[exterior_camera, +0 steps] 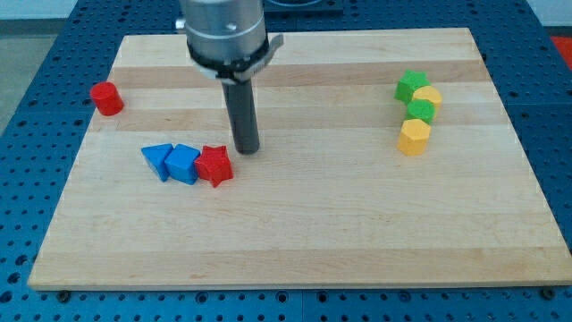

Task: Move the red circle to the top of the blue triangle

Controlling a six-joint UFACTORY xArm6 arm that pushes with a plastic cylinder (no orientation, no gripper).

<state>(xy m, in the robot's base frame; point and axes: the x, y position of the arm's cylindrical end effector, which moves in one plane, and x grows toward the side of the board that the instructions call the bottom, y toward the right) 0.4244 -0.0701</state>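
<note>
The red circle stands near the board's left edge, towards the view's top. The blue triangle lies left of centre, touching a blue cube, which touches a red star. My tip rests on the board just right of and slightly above the red star, far to the right of the red circle.
A green star, a yellow circle, a green circle and a yellow hexagon cluster in a column at the view's right. The wooden board lies on a blue perforated table.
</note>
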